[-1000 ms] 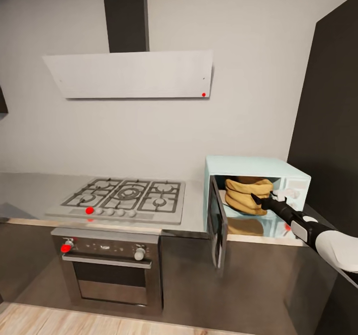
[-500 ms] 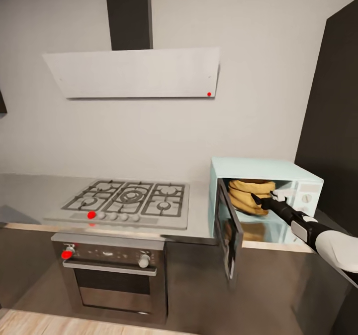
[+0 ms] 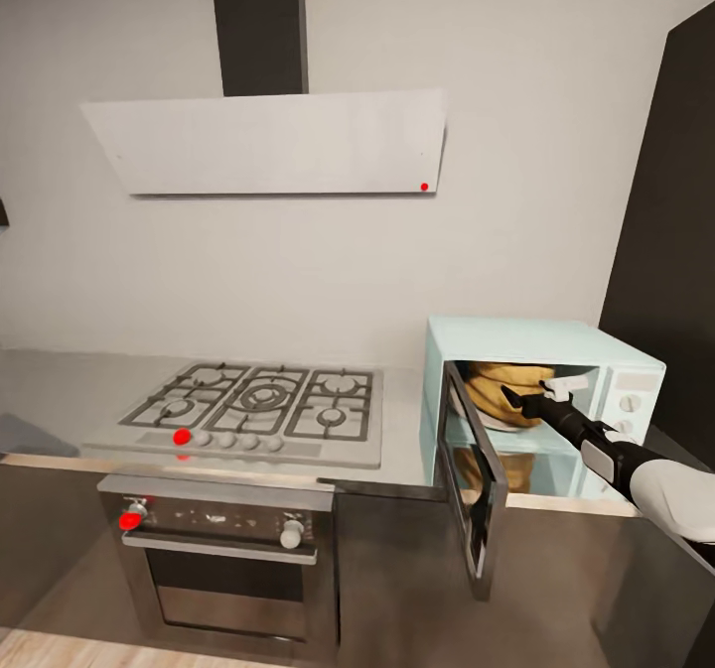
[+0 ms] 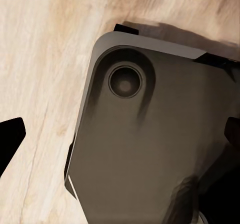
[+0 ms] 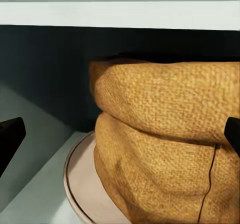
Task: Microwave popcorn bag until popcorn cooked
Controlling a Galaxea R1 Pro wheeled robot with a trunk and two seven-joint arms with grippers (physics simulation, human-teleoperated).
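Lower right of the head view: microwave [image 3: 536, 335] on the grey bench [image 3: 60, 380], door [image 3: 475, 489] swung open toward the camera. Popcorn bag [image 3: 506, 390] sits inside the cavity, tan and ringed with folds. Right wrist view puts the popcorn bag [image 5: 170, 154] on a pale round turntable plate [image 5: 80, 184], dark back wall behind it.

Right claw [image 3: 544, 394] at the mouth of the microwave, arm reaching in from the lower right edge of the frame. Its black fingertips [image 5: 11, 136] stand wide apart at the two sides of the wrist frame, the bag between and beyond them; nothing gripped.

Left claw [image 4: 120, 134]: dark fingertips spread at the frame edges, holding nothing, over a grey robot part and pale wood floor [image 4: 45, 49].

Centre-left of the head view: steel gas hob [image 3: 248, 410], built-in oven [image 3: 223, 559] beneath, white hood [image 3: 268, 142] above.
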